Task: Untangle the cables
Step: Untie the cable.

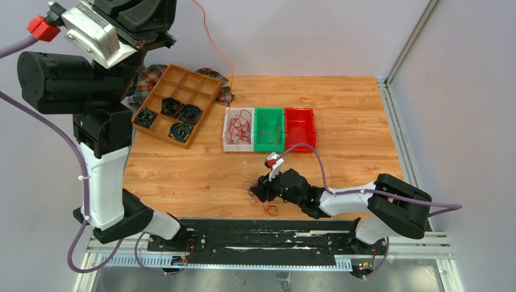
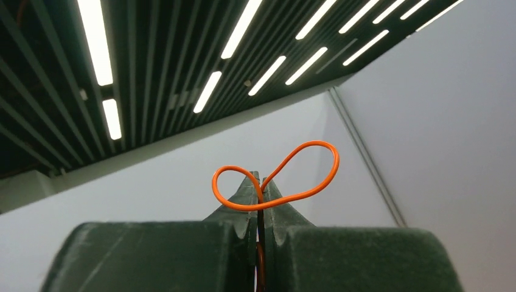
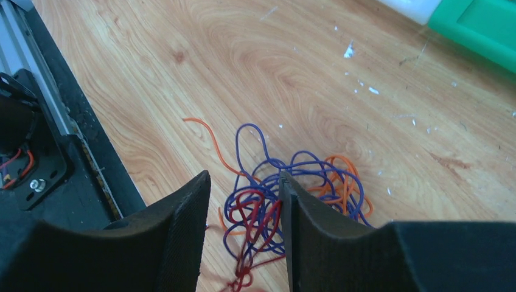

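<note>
The cables (image 3: 304, 173) are a small clump of thin purple, red and orange wires on the wooden table near the front edge; the clump also shows in the top view (image 1: 251, 185). My right gripper (image 3: 243, 177) is open, low over the clump, with red and purple strands between its fingers; it also shows in the top view (image 1: 260, 189). My left gripper (image 2: 261, 182) is raised high and shut on a loop of orange wire (image 2: 277, 179). A long orange wire (image 1: 214, 42) hangs from the top of the top view down to the table's back.
A white bin (image 1: 227, 141) with red wires, a green bin (image 1: 269, 146) with orange wires and a red bin (image 1: 300, 129) stand side by side mid-table. An orange compartment tray (image 1: 153, 93) with black coiled bundles sits back left on a plaid cloth (image 1: 146, 76). A small red wire piece (image 1: 271, 210) lies near the front rail.
</note>
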`<state>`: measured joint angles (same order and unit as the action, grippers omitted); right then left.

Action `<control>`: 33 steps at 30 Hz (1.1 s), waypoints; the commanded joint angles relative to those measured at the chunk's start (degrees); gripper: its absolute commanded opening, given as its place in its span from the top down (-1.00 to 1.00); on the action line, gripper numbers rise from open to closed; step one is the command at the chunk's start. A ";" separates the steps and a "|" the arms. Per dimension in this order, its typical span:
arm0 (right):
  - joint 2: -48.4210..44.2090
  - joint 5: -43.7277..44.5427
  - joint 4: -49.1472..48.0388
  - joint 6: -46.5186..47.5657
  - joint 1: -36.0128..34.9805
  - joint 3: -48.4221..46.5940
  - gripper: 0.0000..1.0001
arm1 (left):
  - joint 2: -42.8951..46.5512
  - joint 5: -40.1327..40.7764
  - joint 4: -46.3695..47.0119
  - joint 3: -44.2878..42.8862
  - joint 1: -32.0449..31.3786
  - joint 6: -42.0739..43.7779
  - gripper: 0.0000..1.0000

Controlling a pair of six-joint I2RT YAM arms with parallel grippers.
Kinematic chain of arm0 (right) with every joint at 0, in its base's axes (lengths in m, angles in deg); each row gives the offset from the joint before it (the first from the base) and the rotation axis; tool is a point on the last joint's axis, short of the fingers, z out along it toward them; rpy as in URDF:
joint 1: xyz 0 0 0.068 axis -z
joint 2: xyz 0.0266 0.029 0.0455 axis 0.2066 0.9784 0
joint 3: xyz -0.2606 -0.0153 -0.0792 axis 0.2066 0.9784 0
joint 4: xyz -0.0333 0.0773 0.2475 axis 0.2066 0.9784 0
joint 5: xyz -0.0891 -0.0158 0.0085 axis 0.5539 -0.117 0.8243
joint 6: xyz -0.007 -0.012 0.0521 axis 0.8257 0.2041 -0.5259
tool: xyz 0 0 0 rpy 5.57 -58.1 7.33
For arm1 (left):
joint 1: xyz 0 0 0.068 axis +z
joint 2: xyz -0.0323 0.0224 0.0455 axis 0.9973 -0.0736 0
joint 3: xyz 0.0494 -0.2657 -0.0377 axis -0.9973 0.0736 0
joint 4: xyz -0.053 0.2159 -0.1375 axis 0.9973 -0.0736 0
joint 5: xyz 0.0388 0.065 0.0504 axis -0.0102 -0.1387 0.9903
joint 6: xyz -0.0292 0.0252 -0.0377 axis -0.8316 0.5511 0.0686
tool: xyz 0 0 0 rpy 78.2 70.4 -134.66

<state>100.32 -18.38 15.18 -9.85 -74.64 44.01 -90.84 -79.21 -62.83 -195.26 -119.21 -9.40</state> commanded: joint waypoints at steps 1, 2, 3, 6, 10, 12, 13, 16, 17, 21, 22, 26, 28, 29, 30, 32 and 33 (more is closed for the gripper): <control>0.92 1.33 -0.45 -2.04 -0.08 1.80 0.07 | -0.44 4.57 11.08 -2.18 -2.24 14.01 0.99; 1.35 1.23 -0.74 -2.35 -0.04 2.08 0.07 | -0.46 5.86 14.55 -1.66 -2.60 15.65 0.99; 1.79 1.27 -1.21 -2.84 -0.01 2.42 0.07 | -0.82 7.08 17.29 -1.63 -2.73 17.49 0.99; 2.82 1.15 -3.21 -3.72 -0.11 3.83 0.06 | -2.87 7.98 20.98 -5.35 -2.89 21.31 0.99; 1.36 1.18 -3.32 -3.90 -0.07 4.02 0.05 | 1.48 2.76 20.70 2.17 -2.89 21.51 0.99; -0.94 1.29 -0.98 -3.35 -0.08 2.60 0.03 | 5.03 -0.40 20.64 9.05 -2.95 20.63 0.99; -2.26 1.37 0.37 -3.03 -0.05 1.68 0.01 | 6.36 -1.14 20.61 11.88 -2.96 19.85 0.99; -7.42 2.11 5.69 -2.10 -0.03 -1.56 -0.15 | 9.19 -1.91 19.59 18.54 -2.96 18.56 0.99; -9.07 2.24 7.68 -1.69 -0.04 -2.79 -0.25 | 9.84 -1.97 18.55 20.09 -2.96 18.18 0.99; -14.42 2.78 12.95 0.77 -0.03 -8.26 -0.35 | 11.69 -4.55 12.12 25.07 -2.96 16.93 0.99; -15.02 3.12 13.32 1.41 -0.04 -9.54 -0.37 | 11.90 -5.31 10.74 25.88 -2.96 15.86 0.99; -15.08 2.93 13.49 4.88 0.05 -16.15 -0.39 | 10.25 -9.79 -3.04 24.08 -3.66 14.73 0.99; -13.97 2.24 13.69 6.00 0.26 -19.23 -0.39 | 9.75 -10.82 -7.56 25.04 -4.40 14.51 0.99; -13.46 2.26 14.19 6.34 0.42 -20.54 -0.38 | 9.50 -11.04 -9.32 25.72 -4.85 14.82 0.99; -13.03 2.64 14.78 6.60 0.55 -21.66 -0.37 | 9.12 -11.17 -11.11 26.21 -5.34 15.35 0.99; -12.64 3.71 15.47 6.46 1.32 -22.57 -0.35 | 8.33 -10.96 -13.24 27.42 -6.23 16.11 0.99; -12.72 4.16 15.38 6.19 1.69 -22.32 -0.35 | 7.86 -10.90 -13.96 27.86 -6.75 16.63 0.99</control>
<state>86.92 -16.34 28.14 -5.59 -74.44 23.53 -81.81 -88.42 -68.64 -168.81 -124.19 6.42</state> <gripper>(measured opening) 0.681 0.034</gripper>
